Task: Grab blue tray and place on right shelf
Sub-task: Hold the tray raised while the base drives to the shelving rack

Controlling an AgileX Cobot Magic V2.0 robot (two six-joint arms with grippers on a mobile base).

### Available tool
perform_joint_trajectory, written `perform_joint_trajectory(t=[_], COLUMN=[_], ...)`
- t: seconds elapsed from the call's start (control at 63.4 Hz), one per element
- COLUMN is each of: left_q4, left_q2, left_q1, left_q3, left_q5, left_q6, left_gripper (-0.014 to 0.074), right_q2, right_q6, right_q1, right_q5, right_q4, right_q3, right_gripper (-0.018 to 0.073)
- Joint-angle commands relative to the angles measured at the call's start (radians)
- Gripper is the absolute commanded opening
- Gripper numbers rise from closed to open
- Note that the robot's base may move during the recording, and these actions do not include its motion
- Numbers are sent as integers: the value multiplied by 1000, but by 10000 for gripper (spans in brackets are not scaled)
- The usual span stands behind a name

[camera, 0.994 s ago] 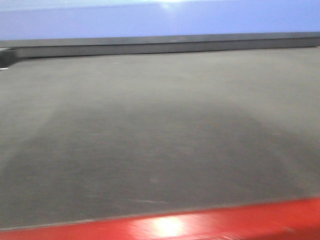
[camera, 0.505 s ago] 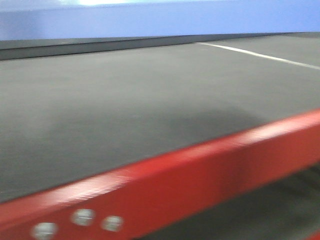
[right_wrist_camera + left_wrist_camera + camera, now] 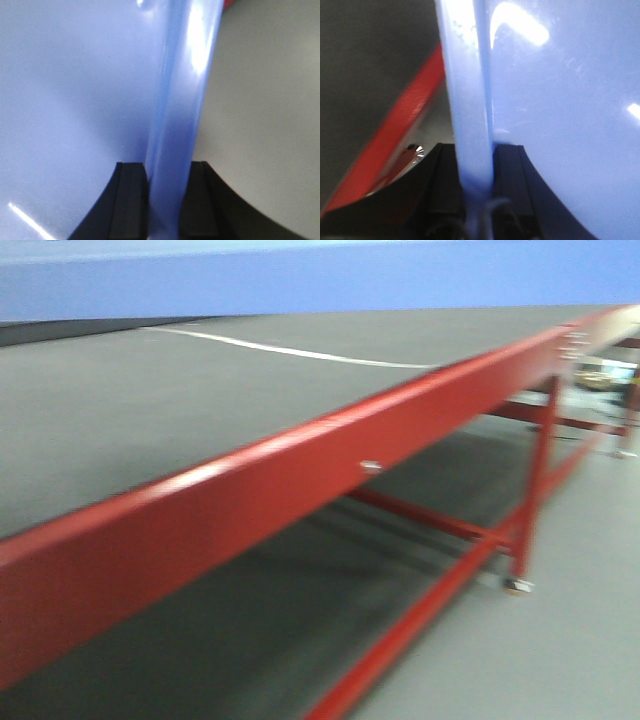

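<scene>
The blue tray (image 3: 300, 280) is a light periwinkle band across the top of the front view, held up off the rack. In the left wrist view my left gripper (image 3: 477, 165) is shut on the tray's left rim (image 3: 465, 100), one black finger on each side of it. In the right wrist view my right gripper (image 3: 167, 175) is shut on the tray's right rim (image 3: 180, 100) the same way. The tray's glossy floor fills much of both wrist views. The right shelf with the steel rail is out of view.
The red-framed rack (image 3: 300, 470) runs diagonally across the front view, with a dark grey mat top (image 3: 120, 410) bearing a white line and a lower red rail (image 3: 420, 620). Grey floor lies at the right (image 3: 560, 620). The rack's red rail also shows in the left wrist view (image 3: 395, 130).
The front view has swung to the right: the red rack edge went from a low horizontal band to a steep diagonal, and floor and rack legs have come into view. The tray stays at the top.
</scene>
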Motion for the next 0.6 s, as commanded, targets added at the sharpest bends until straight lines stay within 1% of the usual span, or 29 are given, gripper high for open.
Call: perform_joint_trajectory(t=[0.0,0.584], left_q4=[69,69], left_q2=[-28,-28], left_q1=[-7,-7], left_q3=[-25,-25], left_q5=[67,67], left_q6=[31,31], left_gripper=[-48,-48], right_q2=[-24,-24], right_q6=[-16,-16], right_q1=[-9,-9], right_q5=[-61,-61], right_q4=[-66,-66], right_q3=[-31,-31], right_gripper=[68,68])
